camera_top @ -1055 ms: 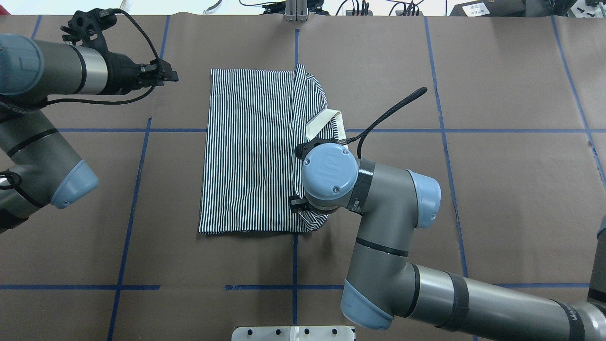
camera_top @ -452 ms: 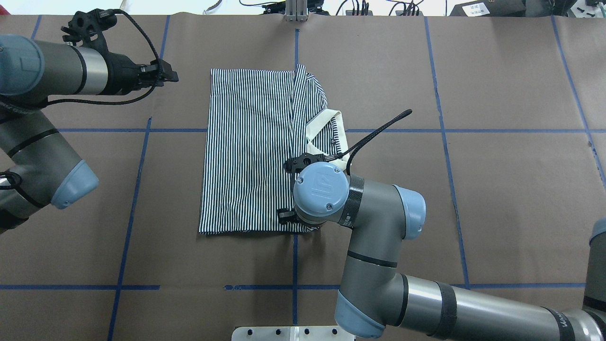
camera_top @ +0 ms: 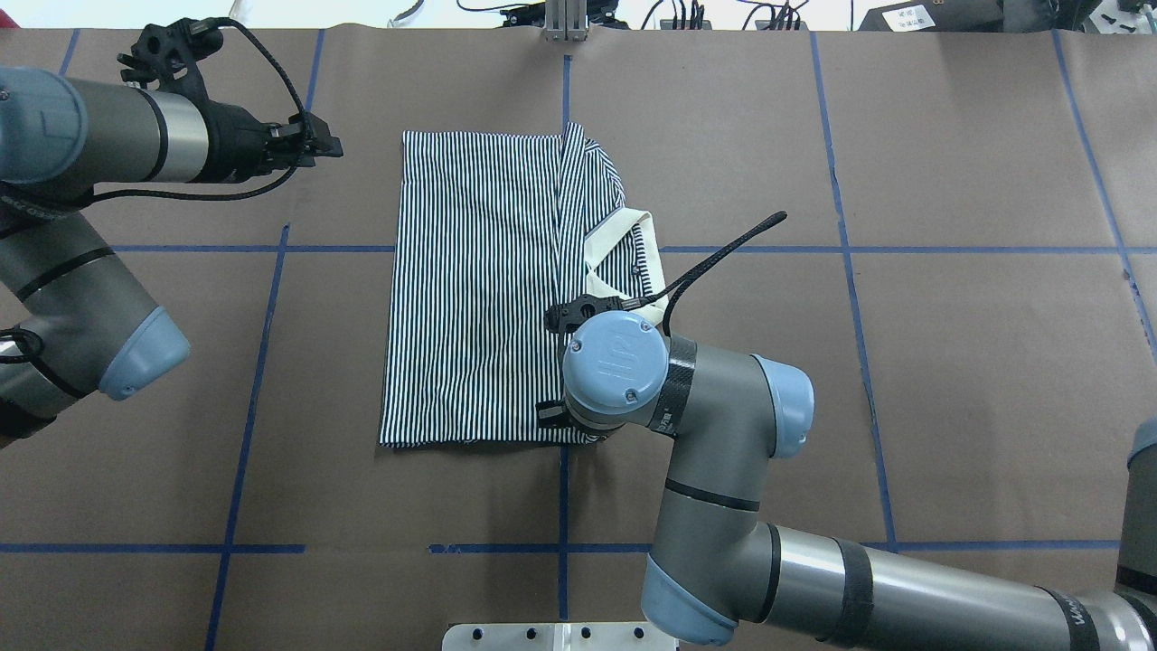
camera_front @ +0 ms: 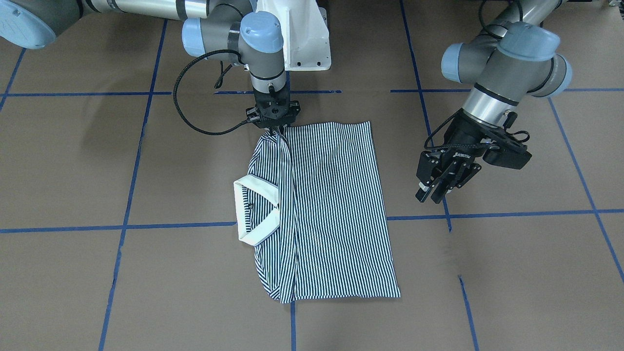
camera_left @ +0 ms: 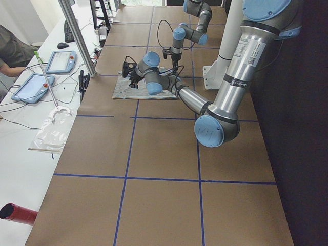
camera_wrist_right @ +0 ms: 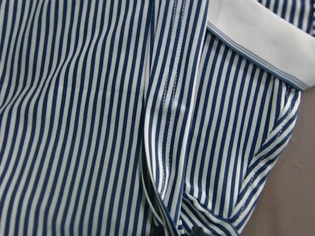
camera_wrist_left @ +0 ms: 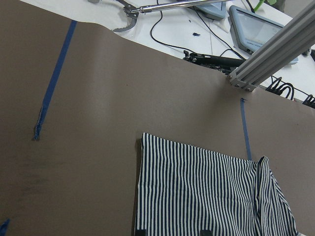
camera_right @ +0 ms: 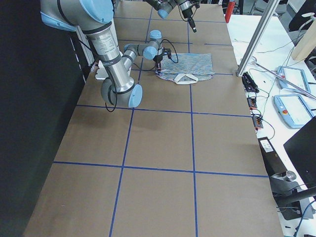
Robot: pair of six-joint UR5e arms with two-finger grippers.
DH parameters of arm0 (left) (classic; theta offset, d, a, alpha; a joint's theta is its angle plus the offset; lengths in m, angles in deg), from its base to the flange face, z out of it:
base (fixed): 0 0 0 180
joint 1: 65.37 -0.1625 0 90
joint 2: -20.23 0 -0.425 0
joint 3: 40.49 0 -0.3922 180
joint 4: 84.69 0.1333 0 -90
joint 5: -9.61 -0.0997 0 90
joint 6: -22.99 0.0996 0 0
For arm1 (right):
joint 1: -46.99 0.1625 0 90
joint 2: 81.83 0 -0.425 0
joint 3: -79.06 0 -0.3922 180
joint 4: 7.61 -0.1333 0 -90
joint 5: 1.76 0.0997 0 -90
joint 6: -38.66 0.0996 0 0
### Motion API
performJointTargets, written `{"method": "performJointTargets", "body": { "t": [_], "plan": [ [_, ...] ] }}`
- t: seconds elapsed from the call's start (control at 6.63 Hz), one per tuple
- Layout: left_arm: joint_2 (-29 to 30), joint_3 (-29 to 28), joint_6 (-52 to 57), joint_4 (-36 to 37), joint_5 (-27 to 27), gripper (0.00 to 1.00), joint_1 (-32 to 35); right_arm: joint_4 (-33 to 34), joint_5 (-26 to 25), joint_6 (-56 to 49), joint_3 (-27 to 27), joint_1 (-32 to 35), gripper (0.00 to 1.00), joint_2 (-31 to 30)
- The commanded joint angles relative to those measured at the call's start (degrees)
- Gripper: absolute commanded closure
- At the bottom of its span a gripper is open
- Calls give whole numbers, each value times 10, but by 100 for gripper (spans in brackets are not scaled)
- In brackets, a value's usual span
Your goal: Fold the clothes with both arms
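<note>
- Left gripper [camera_top: 330,145]: fingers spread with nothing between them, hovering over bare table near the shirt's far-left corner. The left wrist view looks down on that corner.
- Polo shirt [camera_top: 479,289]: lies flat at mid-table, folded into a long striped rectangle. The cloth is judged light, limp and thin. Lifted at one point it would sag and drag, so corners and edges are the best holds, with every layer pinched together.
- Collar [camera_top: 624,231]: cream and probably stiffer than the body. It juts past the shirt's right edge and is likely to resist lying flat in a further fold.
- Right gripper [camera_front: 277,127]: points straight down at the shirt's near-right corner, fingers closing on a bunched fold of striped cloth.
- Black cable [camera_top: 723,249]: arcs from the right wrist above the collar and could catch there.
- Table [camera_top: 976,362]: brown paper crossed by blue tape lines [camera_top: 841,208].
</note>
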Motion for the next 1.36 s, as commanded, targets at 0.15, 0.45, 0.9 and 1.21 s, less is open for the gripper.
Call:
{"method": "performJointTargets", "body": {
  "t": [0.15,0.45,0.9,1.21],
  "plan": [
    [0,0,-1,0,0,53,-1,-1,39,-10,18,29,100,-4],
    [0,0,-2,0,0,53,-1,-1,44,-10,65,33,100,-63],
    [1,0,-5,-1,0,53,-2,-1,21,0,64,13,65,-73],
    [1,-2,-5,-1,0,53,-2,-1,23,-8,65,27,18,-79]
  ]
}}
